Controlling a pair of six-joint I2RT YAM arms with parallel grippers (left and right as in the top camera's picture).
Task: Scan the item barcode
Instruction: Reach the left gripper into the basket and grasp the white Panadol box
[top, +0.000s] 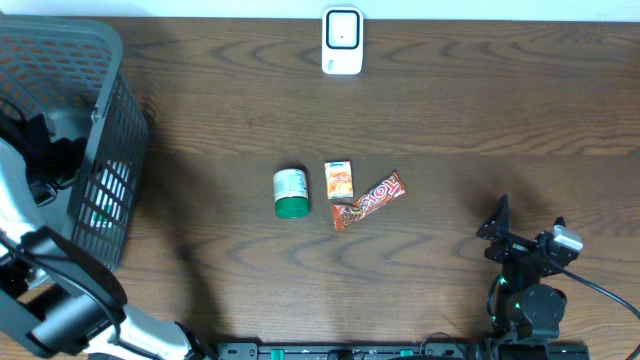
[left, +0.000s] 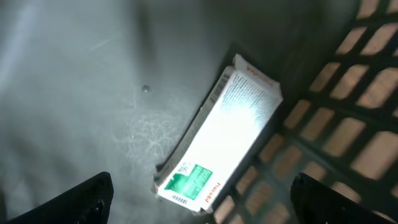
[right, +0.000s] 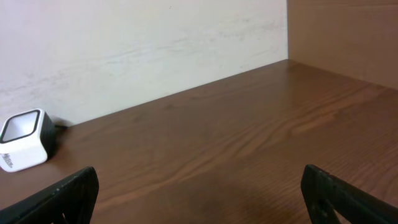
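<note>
The white packet (left: 221, 140) with the green label lies flat on the floor of the grey basket (left: 81, 93), directly under my left tool (left: 202, 186). Its long edge on my right is touching or just beside the mesh wall. My left tool's fingers stand wide apart and grip nothing, one off each side of the packet's near end. A small barcode strip shows at that near end, facing up towards me.

Beyond the basket, out on the desk (top: 450, 110), three more items sit close together, well to the right of my left tool: a green-capped jar (top: 291, 193), a small orange sachet (top: 340, 180) and a red candy bar (top: 370, 200). The sachet and the bar are touching or nearly so. The white scanner (top: 342, 40) stands at the far edge of the desk, well ahead of my right tool (right: 199, 180). That tool is also spread wide and empty, high over bare wood.

I judge this packet is still to be picked up, so lowering and closing on it comes next.

- A finger could snag the mesh on my right as I go down, dragging or tipping the basket.
- The packet lies too flat and too near the wall for an easy pinch.
- Closing on the sachet could nudge the bar.
</note>
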